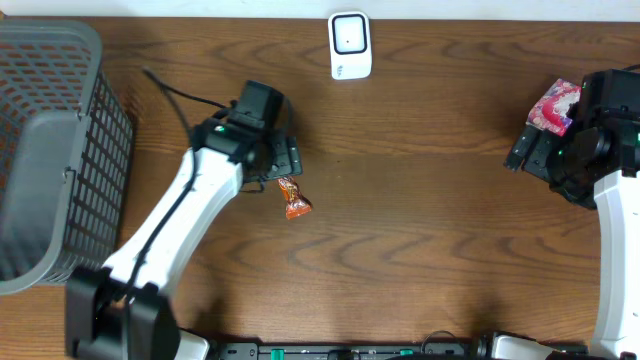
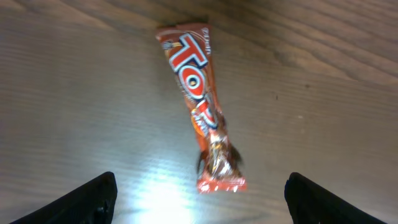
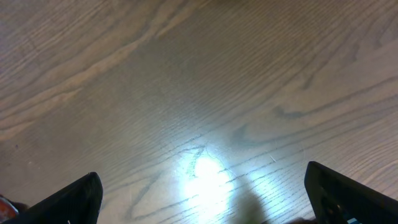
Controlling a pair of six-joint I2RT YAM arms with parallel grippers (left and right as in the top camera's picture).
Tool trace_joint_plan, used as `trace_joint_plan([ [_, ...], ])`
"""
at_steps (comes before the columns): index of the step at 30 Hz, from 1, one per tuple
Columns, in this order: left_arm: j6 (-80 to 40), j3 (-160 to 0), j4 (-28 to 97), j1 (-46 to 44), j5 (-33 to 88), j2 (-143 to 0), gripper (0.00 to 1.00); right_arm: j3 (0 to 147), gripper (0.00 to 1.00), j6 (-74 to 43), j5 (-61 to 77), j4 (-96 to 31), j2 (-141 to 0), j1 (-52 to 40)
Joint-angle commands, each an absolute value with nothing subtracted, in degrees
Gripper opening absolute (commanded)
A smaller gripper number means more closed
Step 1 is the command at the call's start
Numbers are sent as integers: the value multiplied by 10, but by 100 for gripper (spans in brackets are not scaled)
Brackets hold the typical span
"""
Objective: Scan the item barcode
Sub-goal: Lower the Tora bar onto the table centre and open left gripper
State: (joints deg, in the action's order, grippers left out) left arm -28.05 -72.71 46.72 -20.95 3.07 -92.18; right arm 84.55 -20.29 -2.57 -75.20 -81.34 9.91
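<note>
The left gripper (image 2: 199,198) hangs spread and empty above the candy (image 2: 198,106); the right gripper (image 3: 202,194) is spread too. The slick candy may slip or twist in the pinch, hiding its barcode from the scanner (image 1: 350,45).

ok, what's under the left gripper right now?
An orange candy bar lies flat on the wooden table, below the open left gripper, untouched. Its logo side faces up with no barcode showing; the underside is hidden.

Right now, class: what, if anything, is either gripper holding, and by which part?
Nothing. The left gripper and right gripper are open; the candy bar lies untouched.
</note>
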Motion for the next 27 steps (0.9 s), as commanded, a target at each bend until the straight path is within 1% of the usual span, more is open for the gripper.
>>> trace_joint_plan([
  [1,-323,-722,443,-220,30,-984,86,842,99,-196,-29,-752,-809,94],
  [6,-334,-722,422,-221,30,-1054,86,842,99,-196,-29,-752,-809,94],
  [7,-337,-722,417,-221,33,-1062,84,842,99,-196,-29,-752,-809,94],
  [9,-338,-722,405,-224,50,-1074,73,842,99,-196,-29,-752,-809,94],
  [12,-338,-722,394,-232,65,-1086,66,842,99,-196,-29,-752,-809,94],
  [13,-338,-722,392,-236,64,-1090,64,842,99,-196,-29,-752,-809,94],
  [19,-338,-722,382,-257,64,-1122,63,842,99,-196,-29,-752,-809,94],
  [20,-338,-722,380,-260,64,-1129,58,842,99,-196,-29,-752,-809,94],
  [24,-347,-722,380,-266,65,-1148,52,842,99,-196,-29,-752,-809,94],
  [25,-351,-722,380,-267,65,-1152,48,842,99,-196,-29,-752,-809,94],
  [26,-352,-722,380,-268,64,-1155,35,842,99,-196,-29,-752,-809,94],
  [27,-352,-722,380,-268,65,-1155,29,842,99,-196,-29,-752,-809,94],
])
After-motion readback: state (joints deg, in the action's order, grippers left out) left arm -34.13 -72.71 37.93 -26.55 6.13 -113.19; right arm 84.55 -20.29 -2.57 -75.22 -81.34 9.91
